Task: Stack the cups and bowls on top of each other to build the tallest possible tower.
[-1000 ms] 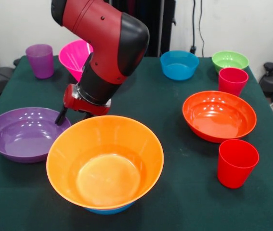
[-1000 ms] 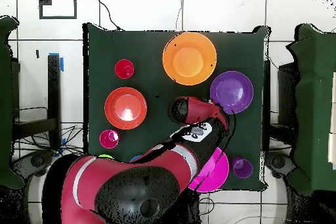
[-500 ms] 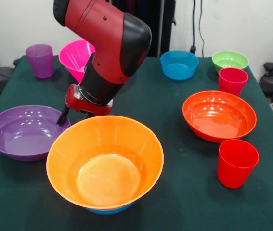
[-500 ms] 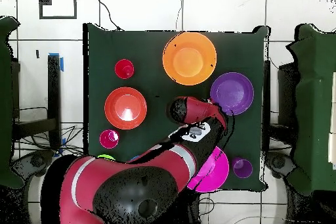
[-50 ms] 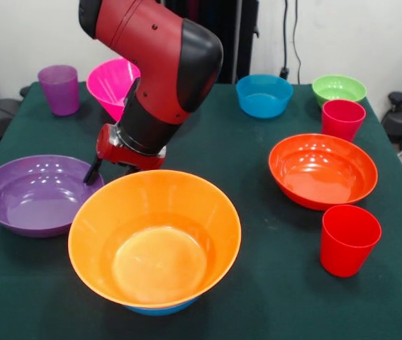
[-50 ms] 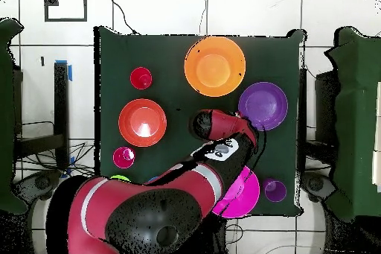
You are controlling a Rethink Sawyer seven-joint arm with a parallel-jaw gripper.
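Note:
A large orange bowl (image 5: 154, 241) (image 6: 214, 65) sits nested in a blue bowl (image 5: 159, 309) at the near table edge. Left of it lies the purple bowl (image 5: 23, 205) (image 6: 264, 104). My gripper (image 5: 108, 171) (image 6: 249, 126) is at that bowl's right rim and is wide open, with one dark finger (image 5: 90, 173) inside the rim and the other mostly hidden behind the orange bowl. A red-orange bowl (image 5: 321, 170), two red cups (image 5: 349, 239) (image 5: 342, 119), a pink bowl (image 5: 108, 81), a purple cup (image 5: 59, 88), a blue bowl (image 5: 263, 95) and a green bowl (image 5: 338, 88) stand apart.
The arm (image 5: 158, 64) leans over the pink bowl and hides part of it. Dark green cloth (image 5: 257, 212) covers the table. In the overhead view the arm's bulk (image 6: 149, 214) covers the table's bottom edge, where the pink bowl (image 6: 244, 195) and purple cup (image 6: 274, 190) show.
Compared with a second ago, the gripper and the purple bowl's rim sit at about the same height. Nothing has moved in the last half second.

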